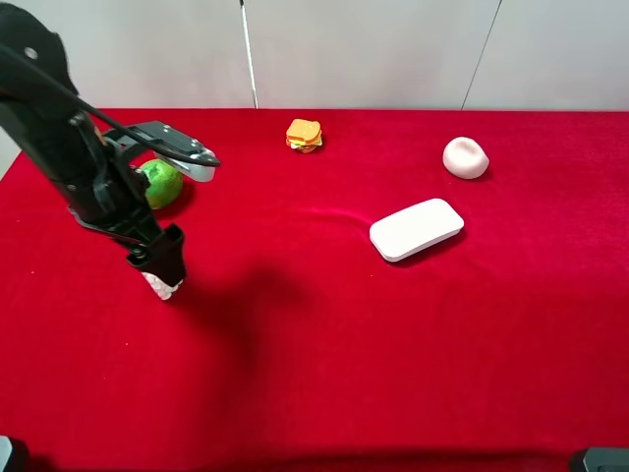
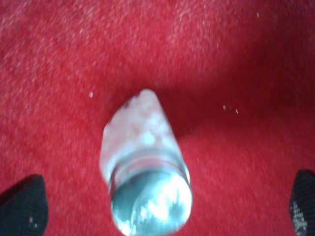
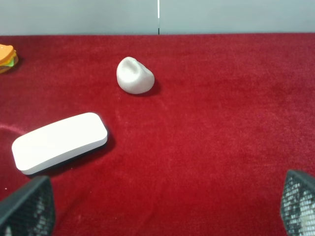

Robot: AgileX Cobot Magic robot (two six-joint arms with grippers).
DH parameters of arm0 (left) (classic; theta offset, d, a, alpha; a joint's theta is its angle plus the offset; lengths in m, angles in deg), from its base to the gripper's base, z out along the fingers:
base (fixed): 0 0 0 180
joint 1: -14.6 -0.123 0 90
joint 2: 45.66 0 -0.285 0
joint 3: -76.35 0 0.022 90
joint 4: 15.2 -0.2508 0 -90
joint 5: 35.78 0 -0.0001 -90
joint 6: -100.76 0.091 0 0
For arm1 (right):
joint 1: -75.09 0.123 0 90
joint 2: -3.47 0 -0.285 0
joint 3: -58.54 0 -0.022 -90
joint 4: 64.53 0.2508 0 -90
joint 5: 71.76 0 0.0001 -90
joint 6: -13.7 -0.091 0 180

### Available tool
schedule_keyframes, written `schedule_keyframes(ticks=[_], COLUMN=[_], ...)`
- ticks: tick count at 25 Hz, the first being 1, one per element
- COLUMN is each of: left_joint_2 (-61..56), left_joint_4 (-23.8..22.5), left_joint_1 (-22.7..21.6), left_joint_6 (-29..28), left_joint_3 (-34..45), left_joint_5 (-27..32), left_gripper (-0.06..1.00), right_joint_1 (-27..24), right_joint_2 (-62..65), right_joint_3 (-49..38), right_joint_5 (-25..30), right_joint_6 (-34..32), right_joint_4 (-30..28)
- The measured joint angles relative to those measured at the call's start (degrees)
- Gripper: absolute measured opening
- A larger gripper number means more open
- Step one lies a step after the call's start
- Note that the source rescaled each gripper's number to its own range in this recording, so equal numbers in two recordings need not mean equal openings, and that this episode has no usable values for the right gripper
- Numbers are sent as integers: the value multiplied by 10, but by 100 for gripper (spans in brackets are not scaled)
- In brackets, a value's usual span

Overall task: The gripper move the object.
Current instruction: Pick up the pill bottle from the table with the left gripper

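The small clear bottle [image 1: 164, 285] with pale contents is on the red cloth at the left, directly under my left gripper [image 1: 163, 264]. In the left wrist view the bottle [image 2: 145, 162] points its cap end at the camera and lies midway between the two dark fingertips [image 2: 22, 204], which stand wide apart and do not touch it. My left gripper [image 2: 157, 209] is open. My right gripper [image 3: 162, 211] is open and empty over bare cloth; it is out of the high view.
A green lime [image 1: 160, 183] sits just behind the left arm. A flat white case [image 1: 416, 229] [image 3: 59, 141], a white lump [image 1: 465, 157] [image 3: 134, 75] and a toy burger [image 1: 304, 135] lie further right and back. The red cloth [image 1: 324, 354] covers the table.
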Motion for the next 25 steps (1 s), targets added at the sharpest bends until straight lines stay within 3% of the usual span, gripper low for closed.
schedule_keyframes(ticks=[12,25], left_joint_2=[49,72], left_joint_4=[0,0], left_joint_1=[0,0], left_joint_6=[1,1], left_joint_3=[-1,-2], left_joint_5=[-61,-67], left_gripper=[97,95], right_joint_1=[0,0], right_joint_2=[0,0], right_joint_3=[0,0], right_joint_5=[0,1], right_joint_6=[0,0], right_joint_4=[0,0])
